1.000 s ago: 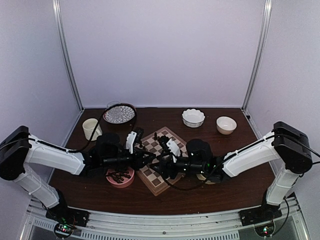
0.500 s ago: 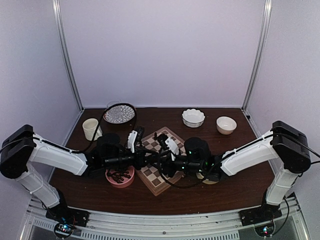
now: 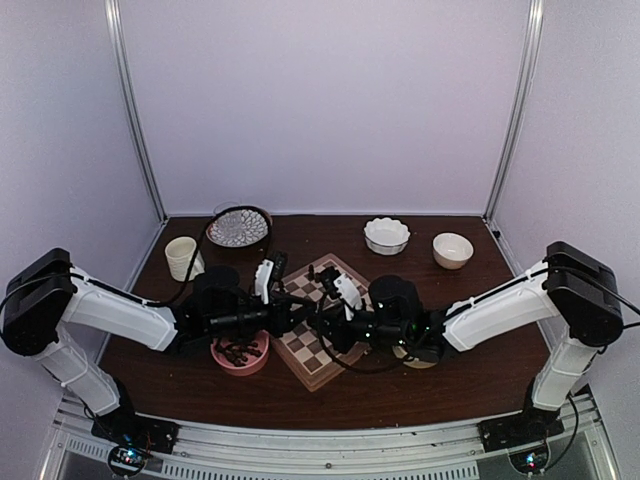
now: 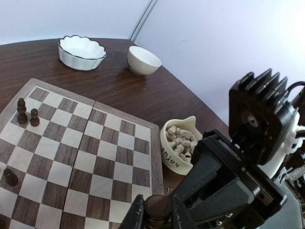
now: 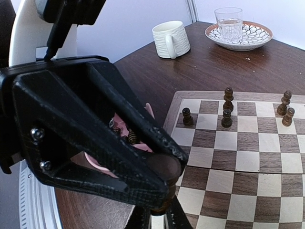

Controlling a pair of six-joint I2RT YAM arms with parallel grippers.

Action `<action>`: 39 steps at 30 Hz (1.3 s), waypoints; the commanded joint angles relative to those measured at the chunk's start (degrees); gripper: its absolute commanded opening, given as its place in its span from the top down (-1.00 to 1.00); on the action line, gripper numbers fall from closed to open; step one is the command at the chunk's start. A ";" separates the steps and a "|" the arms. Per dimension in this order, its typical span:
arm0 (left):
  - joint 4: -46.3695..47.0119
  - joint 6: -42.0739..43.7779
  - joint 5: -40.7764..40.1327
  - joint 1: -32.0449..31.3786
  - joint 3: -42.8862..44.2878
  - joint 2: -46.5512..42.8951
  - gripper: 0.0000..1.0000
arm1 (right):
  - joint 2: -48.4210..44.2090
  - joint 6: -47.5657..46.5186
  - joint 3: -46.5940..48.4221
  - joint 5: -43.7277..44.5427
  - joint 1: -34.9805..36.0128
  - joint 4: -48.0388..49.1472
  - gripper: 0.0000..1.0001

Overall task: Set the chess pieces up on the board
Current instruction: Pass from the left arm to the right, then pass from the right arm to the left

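Observation:
Over the near-left part of the board (image 3: 316,372) my two grippers meet tip to tip. The left gripper (image 4: 157,218) is shut on the round base end of a dark brown chess piece (image 4: 157,208). From the opposite side, the right gripper (image 5: 155,222) is shut on that piece's (image 5: 165,170) other end. Several other dark pieces (image 5: 228,108) stand on the board's far squares (image 4: 21,110). A pink dish (image 3: 240,356) left of the board holds more dark pieces. A cream cup (image 4: 179,143) of white pieces stands by the board's right edge.
A ribbed mug (image 3: 183,257) and a patterned plate (image 3: 240,228) carrying a water glass (image 5: 229,23) stand at the back left. A scalloped bowl (image 3: 386,235) and a plain white bowl (image 3: 452,250) sit at the back right.
The right gripper has barely moved and its jaws have shut on the dark piece. The left gripper has kept its grip and barely moved.

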 commanded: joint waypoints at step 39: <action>-25.30 7.42 8.52 2.01 11.17 -2.26 0.44 | -7.09 -16.91 5.16 0.37 -0.43 -17.52 0.94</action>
